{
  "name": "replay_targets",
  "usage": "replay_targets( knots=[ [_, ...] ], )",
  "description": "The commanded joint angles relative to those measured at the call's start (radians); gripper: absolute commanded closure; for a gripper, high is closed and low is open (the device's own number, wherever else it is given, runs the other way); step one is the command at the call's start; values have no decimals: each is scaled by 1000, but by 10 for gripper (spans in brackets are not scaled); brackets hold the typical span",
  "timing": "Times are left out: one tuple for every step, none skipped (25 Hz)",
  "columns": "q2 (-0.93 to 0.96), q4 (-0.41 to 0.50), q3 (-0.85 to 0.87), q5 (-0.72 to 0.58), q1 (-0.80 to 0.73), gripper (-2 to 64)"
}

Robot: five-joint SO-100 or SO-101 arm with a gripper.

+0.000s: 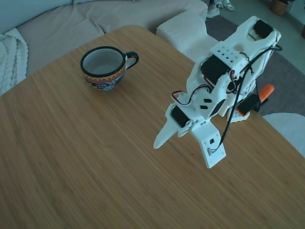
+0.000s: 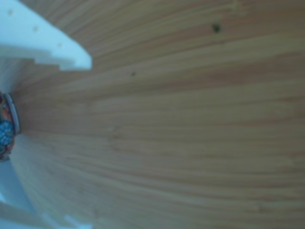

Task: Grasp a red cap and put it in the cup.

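The cup (image 1: 106, 67) stands upright at the far left of the wooden table (image 1: 86, 162); it has a black rim and handle, a colourful band and a pale inside. Its patterned side also shows as a sliver of the cup (image 2: 5, 131) at the left edge of the other view. My white gripper (image 1: 185, 155) hangs over the table's right half, well to the right of the cup and nearer the camera. It is open, with nothing between its fingers (image 2: 47, 43). The red cap shows in neither view.
An orange clamp handle (image 1: 265, 91) sticks out at the table's right edge behind the arm's base. A pale sofa (image 1: 71, 24) runs along the far side. Bare wood lies between the gripper and the cup.
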Motion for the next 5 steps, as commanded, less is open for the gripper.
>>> replay_targets(
  knots=[
    [34,-3,-6,5,5,217],
    [34,-3,-6,5,5,217],
    [34,-3,-6,5,5,217],
    [34,-3,-6,5,5,217],
    [34,-3,-6,5,5,217]
  ],
)
